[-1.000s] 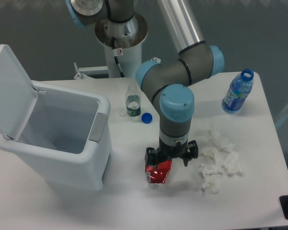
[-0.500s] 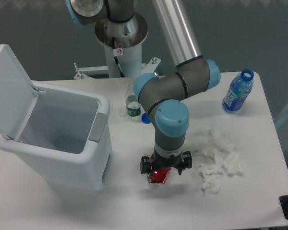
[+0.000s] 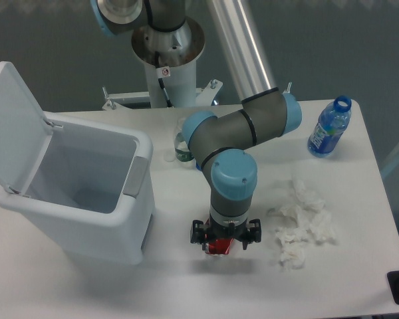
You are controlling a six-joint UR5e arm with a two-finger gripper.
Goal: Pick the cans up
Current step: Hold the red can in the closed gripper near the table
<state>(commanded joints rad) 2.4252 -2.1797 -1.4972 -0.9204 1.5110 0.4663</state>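
Claw (image 3: 221, 243) low over can (image 3: 219, 247) — table (image 3: 186, 286)

Tool (image 3: 221, 248) low over red can (image 3: 219, 247) on desk (image 3: 186, 279), open white bin (image 3: 73, 193) left, tissues (image 3: 302, 226) right, blue bottle (image 3: 329, 127) far right
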